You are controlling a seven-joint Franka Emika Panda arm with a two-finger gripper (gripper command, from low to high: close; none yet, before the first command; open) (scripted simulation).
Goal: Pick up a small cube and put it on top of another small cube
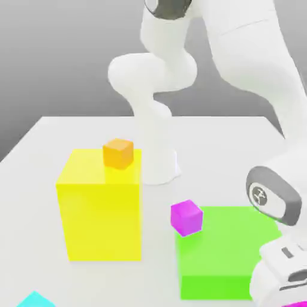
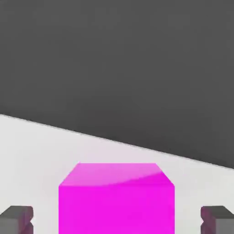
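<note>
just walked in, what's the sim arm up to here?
The Panda arm is bent low at the exterior view's right. The hand view shows a magenta cube on the white table, sitting between the tool's fingertips, with gaps on both sides, so no grip yet. The orange cube waits on the yellow block; another magenta cube sits on the green block.

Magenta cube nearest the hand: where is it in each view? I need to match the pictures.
Exterior view: magenta cube, a sliver at the bottom right edge, apart from its twin on the green block.
Hand view: magenta cube between the jaws, which stand clear of it.
Shared landmark: the white table.
</note>
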